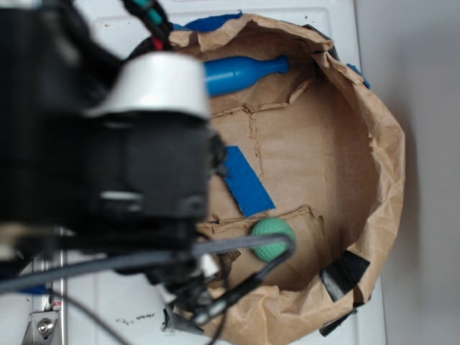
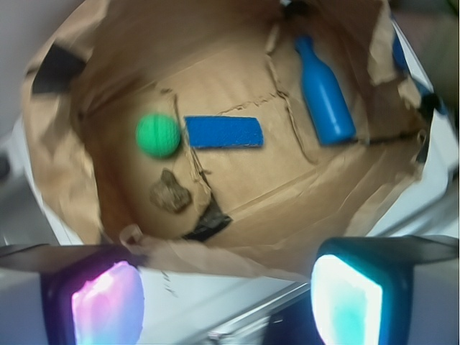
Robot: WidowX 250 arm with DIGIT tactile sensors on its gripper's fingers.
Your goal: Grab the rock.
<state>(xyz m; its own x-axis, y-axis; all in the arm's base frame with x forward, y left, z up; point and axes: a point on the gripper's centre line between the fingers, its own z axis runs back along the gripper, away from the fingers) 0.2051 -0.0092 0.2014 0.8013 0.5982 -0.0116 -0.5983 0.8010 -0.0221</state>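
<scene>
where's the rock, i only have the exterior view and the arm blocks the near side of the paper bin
Observer: The wrist view shows the rock on the cardboard floor, just below the green ball.
Operator: is it touching the ball
Observer: No, a strip of bare cardboard separates them.
Operator: gripper holding anything
Observer: No. The gripper is open and empty, its fingers over the bin's paper rim, not above the rock.
Operator: anything else close to the rock
Observer: A dark tape scrap lies just right of it.

Gripper [image 2: 226,298] open, nothing btwn pads [image 2: 108,302], which sit well apart at bottom of wrist view. Arm [image 1: 108,165] fills left of exterior view, blurred, w/ cables hanging below.
</scene>
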